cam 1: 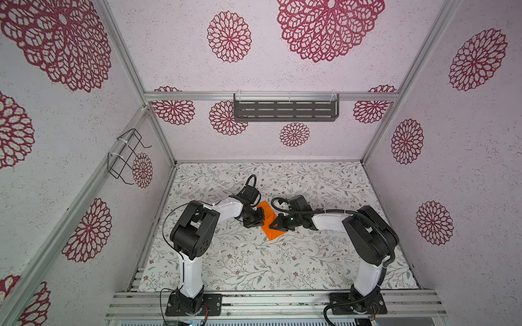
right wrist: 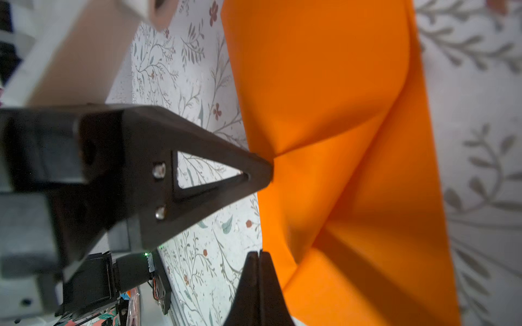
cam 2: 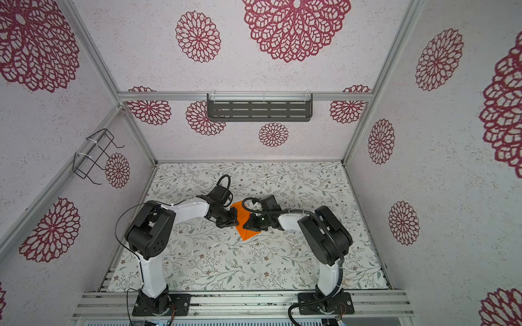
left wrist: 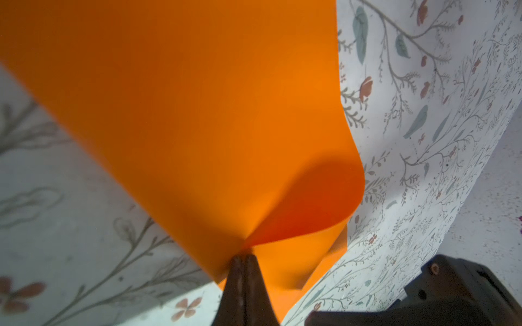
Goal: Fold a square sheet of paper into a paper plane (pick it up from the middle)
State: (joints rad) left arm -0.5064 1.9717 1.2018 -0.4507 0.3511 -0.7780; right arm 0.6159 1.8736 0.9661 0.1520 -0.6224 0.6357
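Observation:
The square sheet of paper [cam 1: 271,233] [cam 2: 247,234] is bright orange and lies mid-table, partly folded into overlapping layers; no paper plane shape is in view. My left gripper [cam 1: 262,220] [cam 2: 236,219] is at its left edge. In the left wrist view the jaws [left wrist: 245,257] are shut on the sheet [left wrist: 197,113], and creases run into the tips. My right gripper [cam 1: 269,226] [cam 2: 244,227] reaches in from the right. Its jaws [right wrist: 258,253] are shut at the edge of the paper [right wrist: 339,113]. I cannot tell whether they pinch it. The left gripper's fingertip [right wrist: 265,172] touches the paper just beside them.
A floral cloth [cam 1: 282,265] covers the table. A grey slotted shelf [cam 1: 285,110] hangs on the back wall and a black wire rack [cam 1: 127,156] on the left wall. Aluminium rails [cam 1: 268,302] with both arm bases run along the front edge.

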